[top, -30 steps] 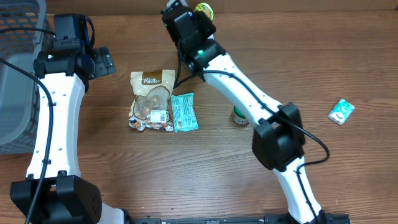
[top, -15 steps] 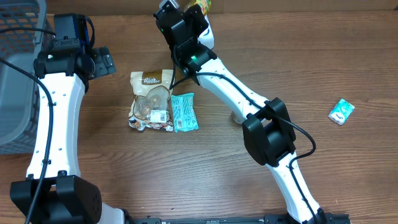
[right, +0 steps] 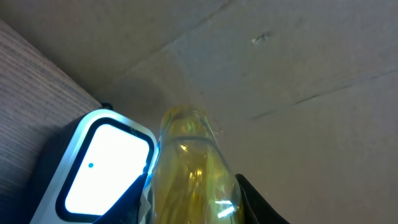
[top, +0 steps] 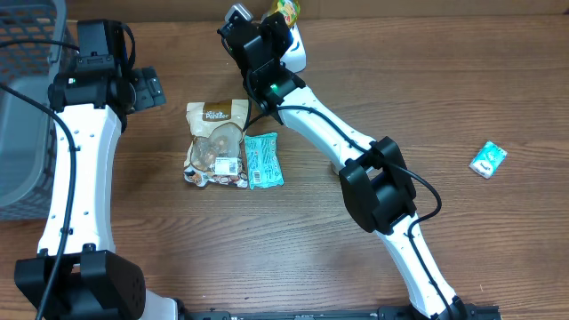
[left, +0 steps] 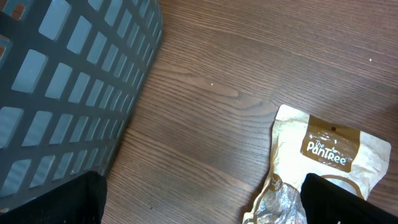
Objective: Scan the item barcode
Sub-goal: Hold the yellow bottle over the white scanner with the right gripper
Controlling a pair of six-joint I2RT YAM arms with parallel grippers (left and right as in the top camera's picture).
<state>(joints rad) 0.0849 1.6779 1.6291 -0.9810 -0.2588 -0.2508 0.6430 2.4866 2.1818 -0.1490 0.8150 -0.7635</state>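
Note:
My right gripper (top: 267,25) is shut on a clear yellow-green bottle (top: 286,8) at the table's far edge. In the right wrist view the bottle (right: 189,168) stands between the two dark fingers, right beside a white scanner (right: 102,165) with a lit screen. From overhead the scanner (top: 296,49) shows just right of the gripper. No barcode is visible on the bottle. My left gripper (top: 147,89) hangs open at the back left with nothing in it. Its wrist view shows the left gripper (left: 199,202) over bare wood beside a Pantree snack bag (left: 323,168).
The Pantree bag (top: 216,142) and a teal packet (top: 263,160) lie side by side mid-table. A small teal packet (top: 488,159) lies at the right. A grey mesh basket (top: 27,107) stands at the left edge. A cardboard wall (right: 280,62) rises behind the scanner.
The right arm has swung left and toward the back edge with the bottle, bringing it beside the scanner. The left arm has not moved.

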